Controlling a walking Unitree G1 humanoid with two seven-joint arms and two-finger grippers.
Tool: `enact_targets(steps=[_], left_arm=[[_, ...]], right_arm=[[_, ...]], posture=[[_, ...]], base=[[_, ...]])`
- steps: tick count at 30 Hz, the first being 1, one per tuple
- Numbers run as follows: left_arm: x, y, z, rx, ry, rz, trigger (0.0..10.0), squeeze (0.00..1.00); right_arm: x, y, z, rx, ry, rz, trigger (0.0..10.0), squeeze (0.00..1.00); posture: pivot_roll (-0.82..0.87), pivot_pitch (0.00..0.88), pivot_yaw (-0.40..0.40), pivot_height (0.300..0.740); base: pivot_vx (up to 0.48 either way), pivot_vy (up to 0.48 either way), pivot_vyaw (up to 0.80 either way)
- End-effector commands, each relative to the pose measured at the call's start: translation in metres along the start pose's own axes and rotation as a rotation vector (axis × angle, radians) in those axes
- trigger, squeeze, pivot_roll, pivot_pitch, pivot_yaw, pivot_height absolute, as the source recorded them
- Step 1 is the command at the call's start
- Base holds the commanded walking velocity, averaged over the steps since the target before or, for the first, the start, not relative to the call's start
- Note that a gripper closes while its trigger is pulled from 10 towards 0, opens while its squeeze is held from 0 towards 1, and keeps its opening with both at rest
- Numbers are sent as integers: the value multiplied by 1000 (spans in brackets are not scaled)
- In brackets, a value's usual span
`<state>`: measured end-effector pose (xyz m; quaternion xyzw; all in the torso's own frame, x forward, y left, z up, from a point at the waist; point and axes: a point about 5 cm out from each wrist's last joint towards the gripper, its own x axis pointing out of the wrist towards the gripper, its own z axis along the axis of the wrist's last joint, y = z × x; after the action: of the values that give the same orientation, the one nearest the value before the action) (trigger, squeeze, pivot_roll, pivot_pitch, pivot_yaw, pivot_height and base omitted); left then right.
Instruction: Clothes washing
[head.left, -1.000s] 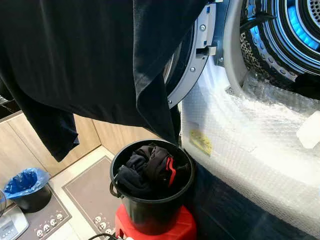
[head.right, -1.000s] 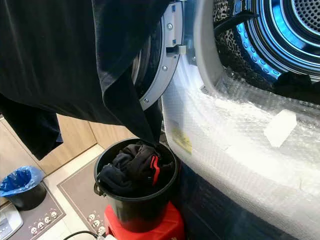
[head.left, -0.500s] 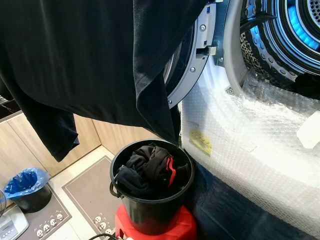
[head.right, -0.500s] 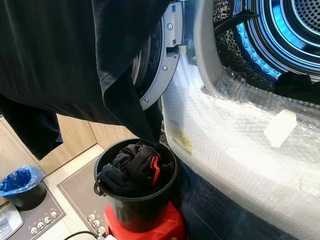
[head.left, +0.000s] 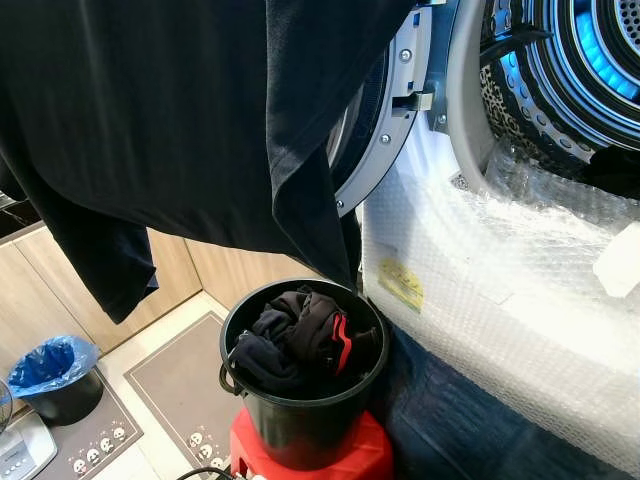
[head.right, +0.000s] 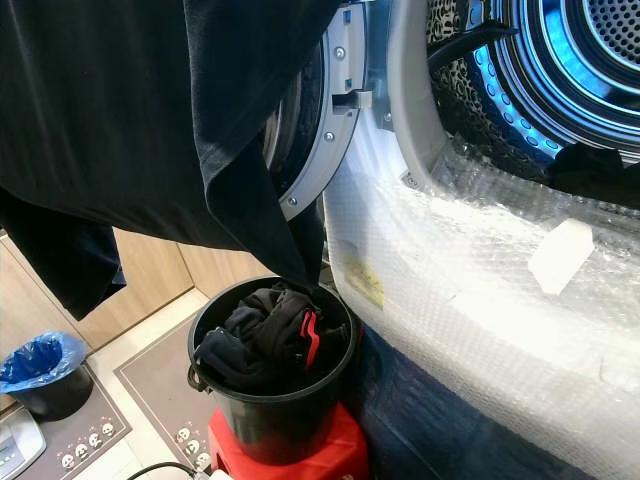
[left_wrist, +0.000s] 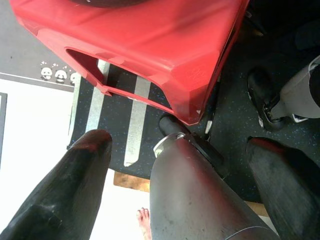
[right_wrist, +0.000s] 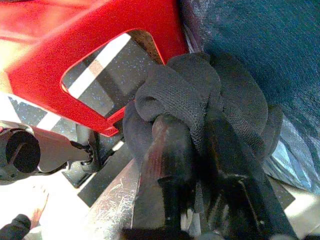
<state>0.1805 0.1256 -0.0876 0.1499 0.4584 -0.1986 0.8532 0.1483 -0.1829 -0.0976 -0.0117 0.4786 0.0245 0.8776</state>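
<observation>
Your right pincer (right_wrist: 200, 145) is clamped on a dark knitted garment (right_wrist: 200, 95) low beside the red stool (right_wrist: 60, 55), while your left pincer (left_wrist: 180, 150) hangs wide and empty. The black bucket (head.left: 300, 420) of clothes sits at lower centre, the open washer drum (head.left: 570, 60) upper right, unchanged from a second ago. The garment could snag or slip during lifting, and the hanging black shirt (head.left: 170, 110) blocks your sight.
</observation>
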Motion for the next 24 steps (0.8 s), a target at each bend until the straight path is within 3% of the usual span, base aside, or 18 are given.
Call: enact_targets(steps=[1, 24], left_arm=[[-1, 3, -7, 1, 28, 9, 10000, 0], [-1, 4, -5, 17, 27, 8, 10000, 0]], right_arm=[[1, 4, 2, 1, 1, 11, 10000, 0], [1, 5, 3, 7, 2, 15, 10000, 0]], posture=[[-141, 0, 58, 740], [-148, 0, 66, 740]], base=[[0, 0, 0], [0, 0, 0]])
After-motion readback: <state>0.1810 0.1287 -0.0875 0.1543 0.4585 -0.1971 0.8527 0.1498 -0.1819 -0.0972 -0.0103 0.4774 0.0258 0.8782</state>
